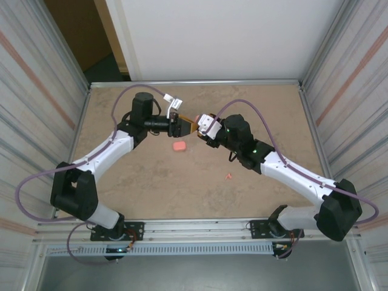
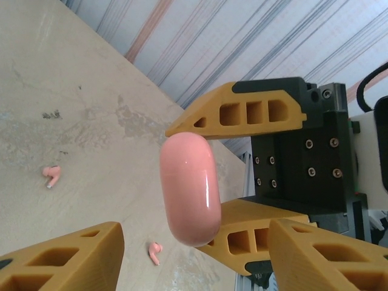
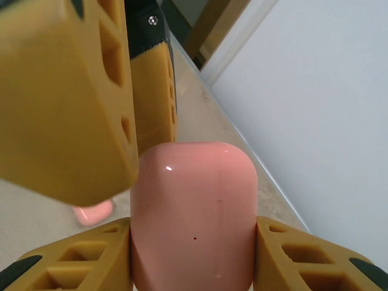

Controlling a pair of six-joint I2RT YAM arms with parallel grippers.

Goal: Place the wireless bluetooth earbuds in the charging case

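The left gripper (image 1: pixel 188 126) hangs above the middle of the table (image 1: pixel 151 188) with its jaws apart and nothing gripped between them. Seen from its own wrist, its yellow fingers (image 2: pixel 66 257) frame the lower end of the pink charging case (image 2: pixel 189 188) without touching it.

The right gripper (image 3: pixel 194 236) faces it, almost tip to tip, and is clamped on that case. One finger presses each side of the rounded-square body, so the case is held off the table and stands edge-on to the left gripper. The lid looks closed, with only a fine seam showing on the face.

The case lies straight ahead of the left gripper with its near end between the open fingertips. Its free end points into those open jaws and its long axis runs crosswise to the right gripper's fingers. The left gripper is therefore probably the one to work the lid.

The earbuds are all down on the table, well apart from the held case. One earbud (image 2: pixel 51 176) lies off to the side and another (image 2: pixel 155 251) nearer below. A second pink case (image 1: pixel 178 146) rests on the table just under the two grippers.
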